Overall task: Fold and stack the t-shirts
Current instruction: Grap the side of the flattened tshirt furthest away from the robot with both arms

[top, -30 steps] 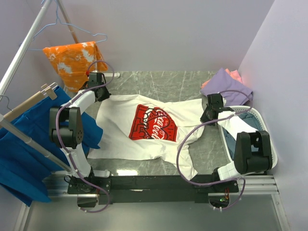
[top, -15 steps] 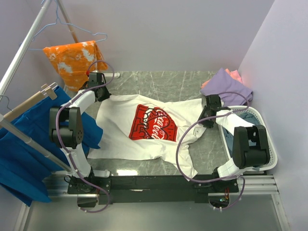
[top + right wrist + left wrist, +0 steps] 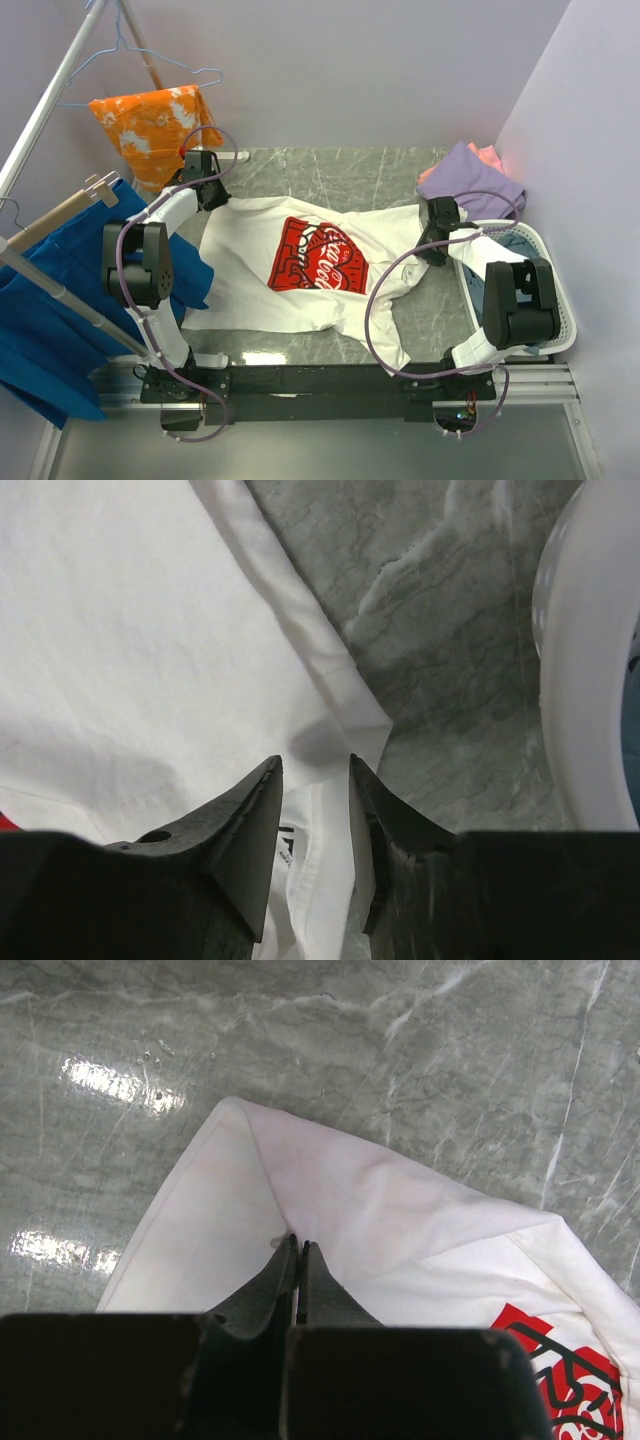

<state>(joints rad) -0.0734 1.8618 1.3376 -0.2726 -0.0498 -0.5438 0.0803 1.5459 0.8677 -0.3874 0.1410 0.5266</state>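
White t-shirt (image 3: 250,285): spread print-up on the tabletop (image 3: 330,170), between both arms.
Left fingers (image 3: 268,1285): together, clamped on its far corner.
Right fingers (image 3: 245,830): apart over the opposite sleeve hem.
Doing it well: grip the hem fully, then lift both sides level.
Print (image 3: 318,255): red-and-white script, reading "Coca-Cola".
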